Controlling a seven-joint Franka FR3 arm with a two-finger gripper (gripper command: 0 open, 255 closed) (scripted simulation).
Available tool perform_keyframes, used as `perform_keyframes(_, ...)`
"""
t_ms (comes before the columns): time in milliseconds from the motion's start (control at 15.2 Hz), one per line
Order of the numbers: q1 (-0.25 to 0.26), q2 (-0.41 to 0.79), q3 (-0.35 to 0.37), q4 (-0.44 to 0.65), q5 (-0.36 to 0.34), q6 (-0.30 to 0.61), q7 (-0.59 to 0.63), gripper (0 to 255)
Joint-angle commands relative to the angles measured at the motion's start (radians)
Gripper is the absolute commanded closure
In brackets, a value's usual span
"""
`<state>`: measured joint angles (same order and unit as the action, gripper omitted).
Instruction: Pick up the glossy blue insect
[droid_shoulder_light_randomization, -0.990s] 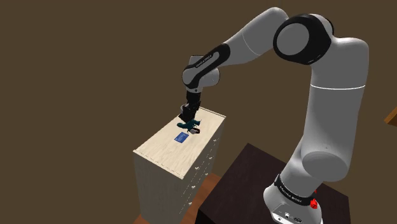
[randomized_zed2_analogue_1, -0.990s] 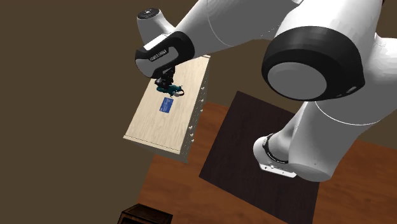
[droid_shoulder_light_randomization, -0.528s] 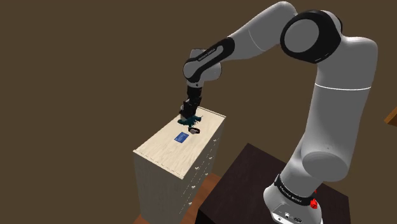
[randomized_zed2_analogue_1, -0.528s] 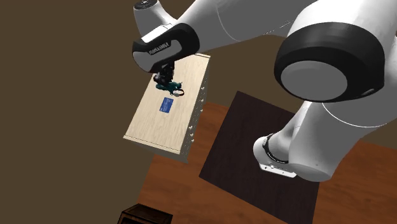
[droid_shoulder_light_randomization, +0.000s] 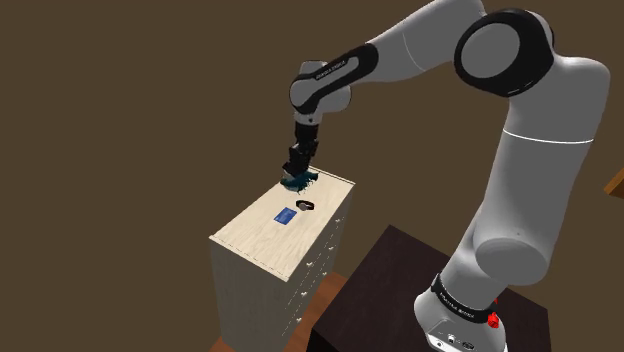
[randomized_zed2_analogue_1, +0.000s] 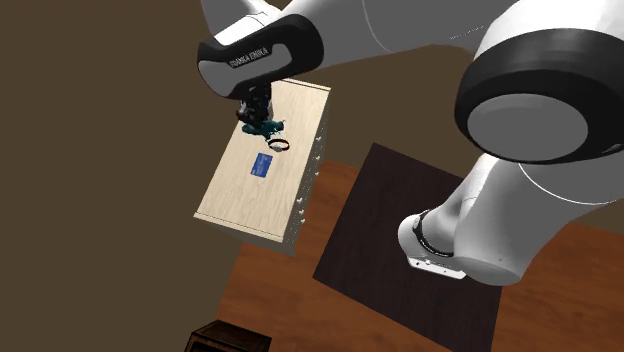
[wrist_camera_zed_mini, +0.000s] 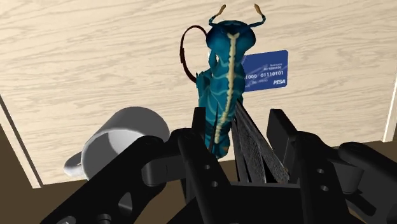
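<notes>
Two fingers (wrist_camera_zed_mini: 197, 159) pinch the glossy blue insect (wrist_camera_zed_mini: 222, 83) by its tail end. The gripper (wrist_camera_zed_mini: 236, 124) is nearly closed, and the body juts beyond the tips, above the wooden top (wrist_camera_zed_mini: 76, 51). Risk: so short a hold may let it pivot or slip out, dropping by the white mug (wrist_camera_zed_mini: 121, 137) below.
</notes>
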<state>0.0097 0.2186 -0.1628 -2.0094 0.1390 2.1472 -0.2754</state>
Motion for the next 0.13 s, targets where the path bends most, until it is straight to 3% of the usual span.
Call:
perform_keyframes(0, 0.001, -0.011, -0.001, 0.003, -0.003, -0.013, 0.003, 255)
perform_keyframes(66, 0.001, -0.01, -0.001, 0.003, -0.003, -0.013, 0.003, 255)
